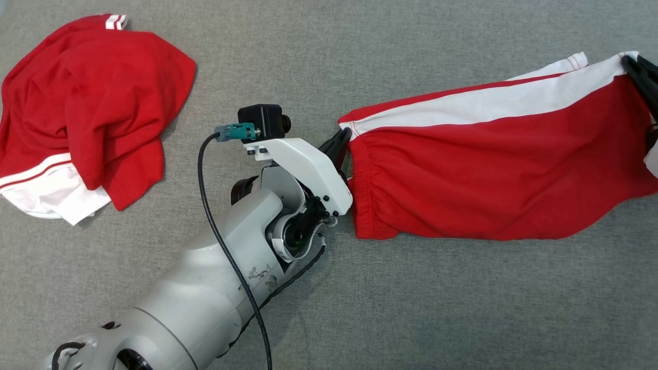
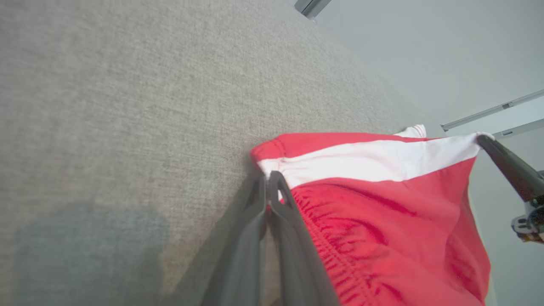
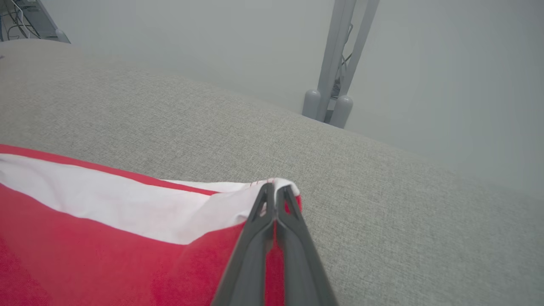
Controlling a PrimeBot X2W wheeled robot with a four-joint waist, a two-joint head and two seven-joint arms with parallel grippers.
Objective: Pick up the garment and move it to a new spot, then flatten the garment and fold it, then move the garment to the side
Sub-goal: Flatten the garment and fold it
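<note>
The garment (image 1: 488, 169) is a pair of red shorts with a white side stripe, stretched out at the right of the grey table. My left gripper (image 1: 344, 137) is shut on the waistband corner; the left wrist view shows the two fingers (image 2: 270, 178) pinched together on the white seam of the garment (image 2: 382, 204). My right gripper (image 1: 631, 66) is shut on the far hem corner at the right edge. It also appears as a dark finger pair (image 2: 484, 139) in the left wrist view. The right wrist view shows its tips (image 3: 274, 189) closed over the white hem of the garment (image 3: 106, 238).
A second red garment with white trim (image 1: 87, 113) lies crumpled at the table's far left. The grey cloth table (image 1: 411, 308) stretches bare in front of the shorts. A metal stand (image 3: 335, 63) rises beyond the table's far edge.
</note>
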